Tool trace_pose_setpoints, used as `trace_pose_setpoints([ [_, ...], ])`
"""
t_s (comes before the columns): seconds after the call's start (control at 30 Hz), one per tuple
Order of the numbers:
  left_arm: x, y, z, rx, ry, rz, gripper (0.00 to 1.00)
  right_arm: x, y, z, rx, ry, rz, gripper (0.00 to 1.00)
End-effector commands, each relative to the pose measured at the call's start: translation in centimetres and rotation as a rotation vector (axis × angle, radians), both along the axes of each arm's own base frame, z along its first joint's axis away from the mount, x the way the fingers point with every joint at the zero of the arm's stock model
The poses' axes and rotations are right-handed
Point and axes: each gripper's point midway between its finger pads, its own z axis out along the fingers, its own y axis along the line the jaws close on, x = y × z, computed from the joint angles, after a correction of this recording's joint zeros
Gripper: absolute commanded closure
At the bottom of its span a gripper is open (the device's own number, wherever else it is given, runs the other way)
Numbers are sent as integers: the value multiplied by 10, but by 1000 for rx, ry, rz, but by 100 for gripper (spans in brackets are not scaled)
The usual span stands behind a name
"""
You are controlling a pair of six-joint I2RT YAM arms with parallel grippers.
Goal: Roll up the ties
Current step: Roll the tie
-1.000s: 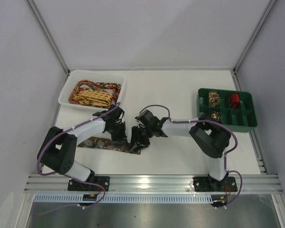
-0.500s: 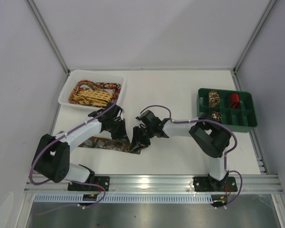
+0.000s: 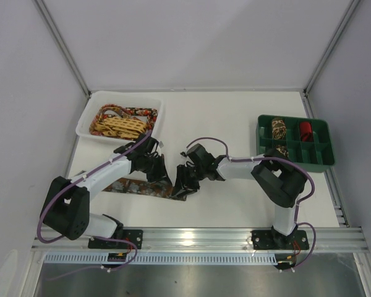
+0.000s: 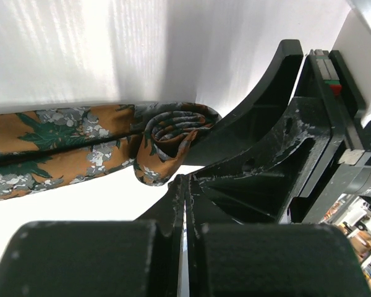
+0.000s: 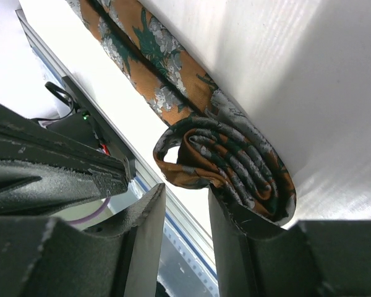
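From above, the orange floral tie (image 3: 136, 187) slips under the left gripper (image 3: 168, 184) and right gripper (image 3: 183, 184), its rolled end hidden. In the left wrist view it runs off the left edge. Coils (image 3: 279, 129) in the green organizer (image 3: 315, 166): patterns too small to tell.

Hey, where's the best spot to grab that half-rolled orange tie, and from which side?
Probably the coil, pinched across its rounded outside, approaching the open spiral face, away from the tail. The wraps look loose, so squeezing them should hold them together. The tail lies flat and offers little to pinch.
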Motion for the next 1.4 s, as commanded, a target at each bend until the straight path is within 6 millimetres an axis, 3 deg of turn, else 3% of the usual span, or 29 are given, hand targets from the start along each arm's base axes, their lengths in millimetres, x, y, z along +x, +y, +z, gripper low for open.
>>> trace_pose_setpoints([
  [0.0, 2, -6, 7, -54, -9, 4, 99, 5, -3, 10, 17, -59, -7, 60],
  [0.3, -1, -8, 8, -66, -3, 1, 100, 6, -6, 15, 17, -62, -6, 64],
  [0.33, -1, -9, 7, -67, -2, -1, 100, 5, -7, 13, 13, -56, -8, 70],
  [0.53, -4, -15, 1, -67, 12, -16, 100, 7, -7, 7, 6, -42, -14, 84],
  [0.8, -19, -1, -28, 3, 63, -13, 99, 10, -9, 12, 6, -34, -26, 87],
  [0.97, -18, 9, -46, 51, 75, -7, 99, 8, -14, 17, -16, -24, -20, 79],
  [1.0, -16, 8, -48, 51, 70, -8, 99, 7, -15, 21, -22, -21, -16, 70],
  [1.17, -7, 8, -52, 66, 71, -1, 100, 8, -33, 33, -68, -75, -35, 46],
  [1.37, 1, 2, -47, 54, 65, -15, 99, 19, -50, 31, -60, -66, -68, 40],
])
